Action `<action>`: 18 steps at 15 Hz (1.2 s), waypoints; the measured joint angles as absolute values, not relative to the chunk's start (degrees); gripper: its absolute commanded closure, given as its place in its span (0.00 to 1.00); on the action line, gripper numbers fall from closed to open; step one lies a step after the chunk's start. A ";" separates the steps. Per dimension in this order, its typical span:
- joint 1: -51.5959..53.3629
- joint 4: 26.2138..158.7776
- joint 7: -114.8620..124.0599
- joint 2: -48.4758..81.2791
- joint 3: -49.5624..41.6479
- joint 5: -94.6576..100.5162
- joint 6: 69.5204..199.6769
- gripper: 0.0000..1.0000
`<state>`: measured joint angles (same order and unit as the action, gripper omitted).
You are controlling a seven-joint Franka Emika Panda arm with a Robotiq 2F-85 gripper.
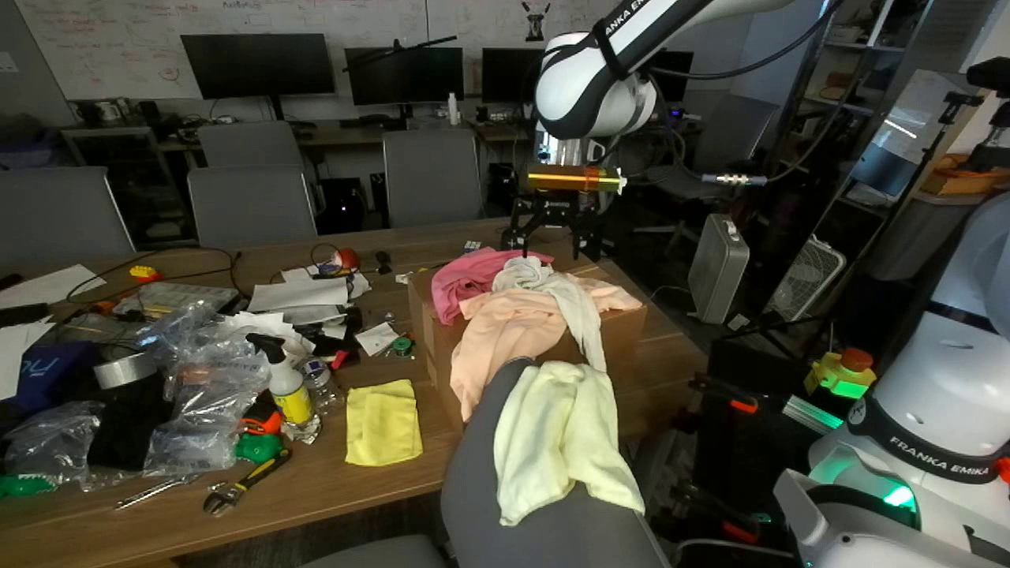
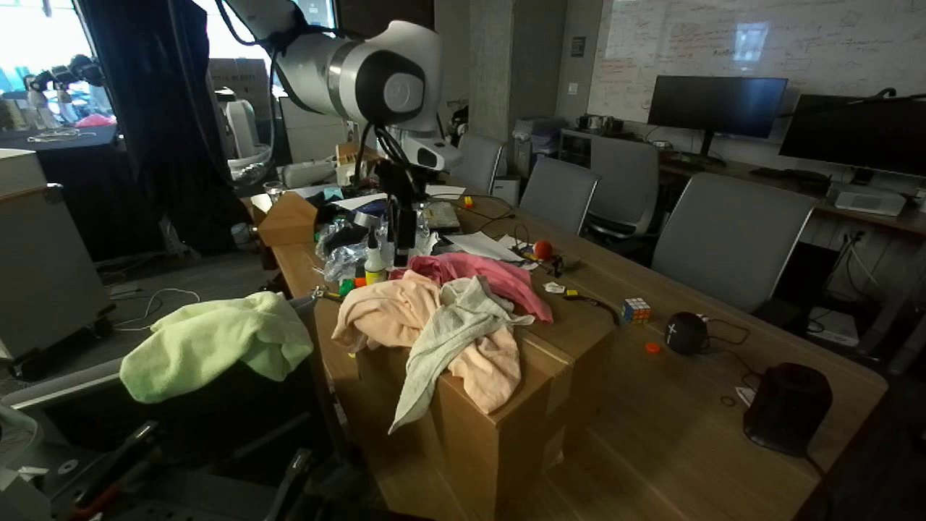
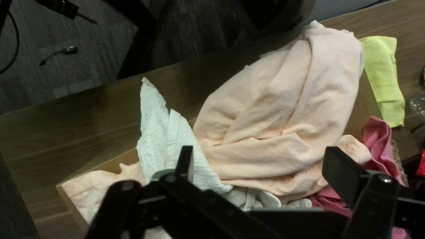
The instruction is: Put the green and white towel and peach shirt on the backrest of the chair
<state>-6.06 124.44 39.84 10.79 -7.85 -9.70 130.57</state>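
The pale yellow-green towel (image 1: 560, 434) hangs over the dark grey backrest of the chair (image 1: 473, 481); in an exterior view the same towel (image 2: 224, 340) looks greener. On a cardboard box lies the crumpled peach shirt (image 1: 505, 331), partly under a pale grey-white cloth (image 2: 448, 325). My gripper (image 1: 551, 248) hangs over the far part of the box, above the cloth pile. In the wrist view the gripper (image 3: 258, 159) is open, its fingers (image 3: 343, 176) wide apart. Peach shirt (image 3: 275, 126) fabric shows beyond and between them, and nothing is held. Contact with the cloths cannot be told.
The cardboard box (image 2: 463, 441) stands on the wooden table, next to the chair. A pink cloth (image 2: 499, 278) lies on the box too. On the table are a bright yellow cloth (image 1: 384, 426), a spray bottle (image 1: 288, 386), plastic bags, papers and tools.
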 measured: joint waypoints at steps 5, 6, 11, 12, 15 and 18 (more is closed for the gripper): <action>-6.06 127.68 37.54 10.76 -7.85 -9.69 128.51 0.00; -6.06 128.39 37.09 10.75 -7.89 -9.65 128.43 0.00; -6.09 131.63 35.11 10.83 -8.08 -9.26 127.63 0.00; -6.12 132.13 34.73 10.89 -8.12 -9.26 127.48 0.00; -6.33 133.05 33.57 11.47 -8.16 -9.53 127.04 0.00; -6.56 133.15 31.81 12.79 -8.16 -10.57 126.62 0.00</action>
<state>-6.56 133.15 31.81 12.79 -8.16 -10.57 126.62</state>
